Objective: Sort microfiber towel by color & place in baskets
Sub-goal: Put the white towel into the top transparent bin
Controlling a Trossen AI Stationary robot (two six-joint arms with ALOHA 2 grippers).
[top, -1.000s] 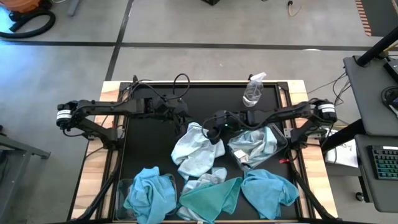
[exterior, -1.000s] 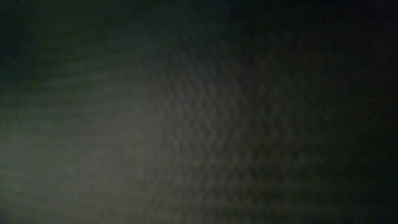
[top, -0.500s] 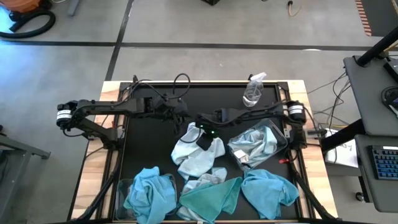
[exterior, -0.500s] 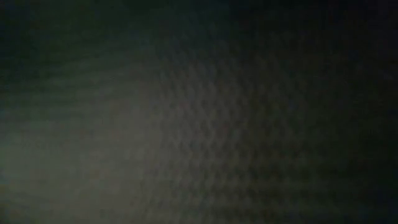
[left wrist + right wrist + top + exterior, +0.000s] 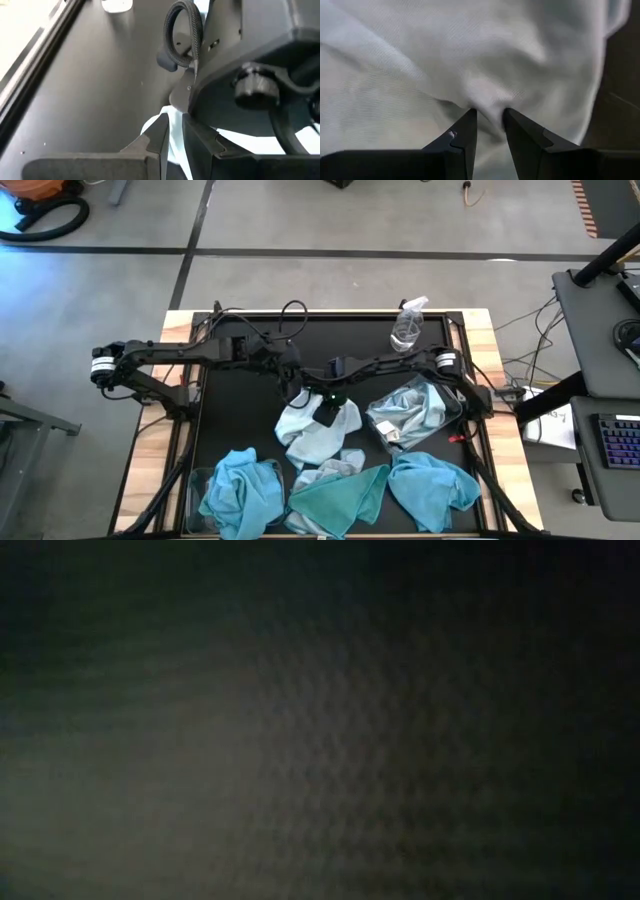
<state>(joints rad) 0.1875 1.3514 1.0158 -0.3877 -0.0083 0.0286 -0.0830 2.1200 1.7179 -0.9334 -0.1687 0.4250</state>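
Your table carries bright blue towels along the near edge and a clear basket on the right holding pale cloths. At the middle lies a pale towel; your right gripper has pinched a fold of it, and your left gripper beside it is open and empty.
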